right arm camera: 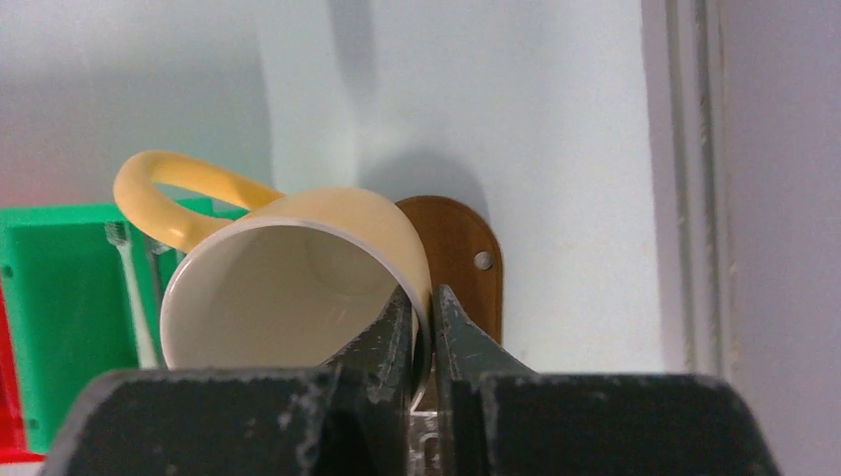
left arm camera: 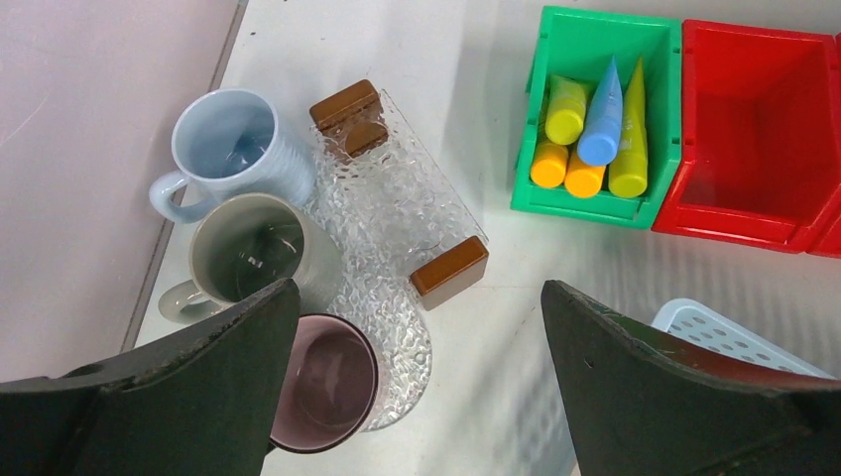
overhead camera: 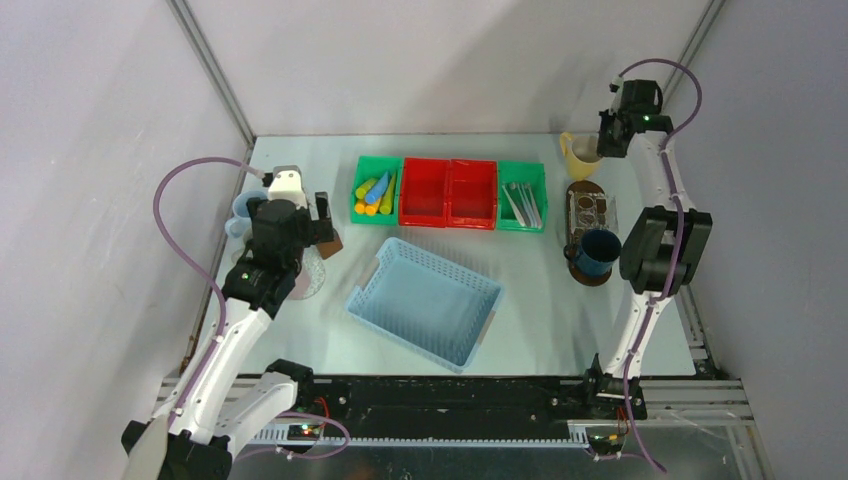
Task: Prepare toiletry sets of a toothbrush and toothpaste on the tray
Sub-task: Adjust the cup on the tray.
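Observation:
My right gripper [right arm camera: 423,307] is shut on the rim of the cream mug [right arm camera: 298,288], one finger inside and one outside. The mug is tilted over the far end of the dark brown tray [right arm camera: 458,253]. In the top view the mug [overhead camera: 580,152] is at the far right, and a dark blue mug [overhead camera: 597,250] stands on the tray's [overhead camera: 588,210] near end. My left gripper [left arm camera: 417,397] is open and empty above the pink mug [left arm camera: 322,382]. The grey mug [left arm camera: 248,248] and pale blue mug [left arm camera: 233,149] stand beside it. Tubes [left arm camera: 595,129] lie in a green bin. Toothbrushes [overhead camera: 522,203] lie in another green bin.
A clear textured glass tray with brown handles [left arm camera: 392,198] lies beside the left mugs. Two red bins [overhead camera: 448,193] sit between the green bins. A light blue perforated basket [overhead camera: 425,300] lies mid-table. Walls close in at the left and right.

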Tool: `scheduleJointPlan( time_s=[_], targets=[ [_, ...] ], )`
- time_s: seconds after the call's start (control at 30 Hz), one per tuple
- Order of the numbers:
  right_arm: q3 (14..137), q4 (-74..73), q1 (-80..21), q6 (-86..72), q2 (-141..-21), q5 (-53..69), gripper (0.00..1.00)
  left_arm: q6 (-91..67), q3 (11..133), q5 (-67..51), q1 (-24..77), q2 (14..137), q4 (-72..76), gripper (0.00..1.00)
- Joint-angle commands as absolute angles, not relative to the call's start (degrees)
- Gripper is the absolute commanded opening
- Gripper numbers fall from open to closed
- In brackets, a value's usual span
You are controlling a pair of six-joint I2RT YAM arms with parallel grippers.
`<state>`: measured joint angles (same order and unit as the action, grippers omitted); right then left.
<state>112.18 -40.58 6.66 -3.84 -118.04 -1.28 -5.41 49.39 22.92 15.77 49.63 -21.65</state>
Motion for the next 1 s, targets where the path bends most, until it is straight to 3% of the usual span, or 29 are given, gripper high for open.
scheduleJointPlan(
  time_s=[0.0, 0.4, 0.97],
  targets=[
    [115.49, -37.87, 9.45, 11.23, -114.41, 7.13, 0.0, -3.92, 48.63, 24.39, 15.45, 49.78, -20.1, 0.98],
    [116.14, -39.51, 17.76, 27.02, -115.5, 28.05, 0.0, -3.45, 48.43, 23.96, 15.41, 51.47, -19.87, 0.98],
    [118.39, -43.63, 19.86, 33.77, -121.97, 33.43, 0.0, -2.44, 47.86, 24.03, 15.46, 52.03, -19.17, 0.99]
  ],
)
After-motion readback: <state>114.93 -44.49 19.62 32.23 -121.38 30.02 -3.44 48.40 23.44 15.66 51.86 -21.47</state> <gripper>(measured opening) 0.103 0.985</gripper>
